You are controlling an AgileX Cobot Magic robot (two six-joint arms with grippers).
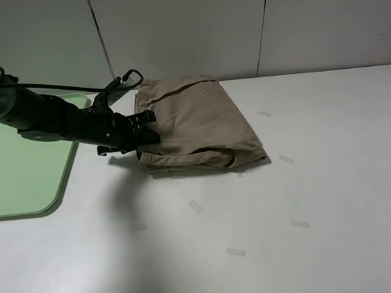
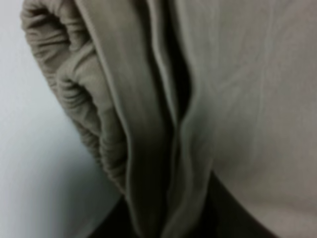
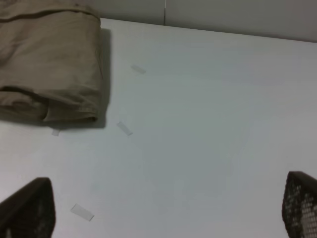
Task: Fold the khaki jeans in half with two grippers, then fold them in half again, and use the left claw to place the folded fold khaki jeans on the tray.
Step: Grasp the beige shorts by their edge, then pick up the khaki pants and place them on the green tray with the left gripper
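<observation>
The khaki jeans [image 1: 197, 125] lie folded into a thick bundle on the white table, just right of the tray [image 1: 17, 179]. My left gripper [image 1: 146, 128] reaches in from the left and is shut on the bundle's left edge. In the left wrist view the layered cloth [image 2: 198, 99] fills the frame, pinched between the dark fingers [image 2: 111, 225]. My right gripper [image 3: 166, 206] is open with nothing between its fingertips [image 3: 29, 208]; it hovers over bare table, apart from the jeans [image 3: 49, 59]. The right arm is out of the exterior high view.
Several small strips of clear tape [image 1: 235, 252] are stuck on the white table [image 1: 338, 173] in front of and right of the jeans. A pale panelled wall [image 1: 183, 29] stands behind the table. The tray holds nothing.
</observation>
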